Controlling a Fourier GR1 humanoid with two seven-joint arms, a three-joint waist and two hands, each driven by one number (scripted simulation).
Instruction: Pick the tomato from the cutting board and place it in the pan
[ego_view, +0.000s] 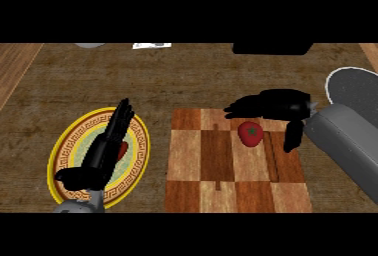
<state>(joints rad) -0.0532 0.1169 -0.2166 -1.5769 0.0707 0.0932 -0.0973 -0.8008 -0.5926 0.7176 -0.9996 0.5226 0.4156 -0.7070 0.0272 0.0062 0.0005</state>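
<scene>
From the head view I am seeing my right hand (275, 106) hovering over a checkered wooden cutting board (236, 165), fingers spread and thumb hanging down, holding nothing. The smooth red tomato (251, 134) is sitting just below its palm, beside the thumb. The dark round pan (356, 89) is lying just right of that hand. My left hand (103, 150) is resting with straight fingers over a yellow-rimmed patterned plate (63, 150) on the mottled brown table (184, 75).

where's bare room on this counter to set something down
Bare counter runs wide beyond the cutting board and the plate. The board's near half is bare too. It is crowded at the far right: the right hand hangs over the tomato, next to the pan.
</scene>
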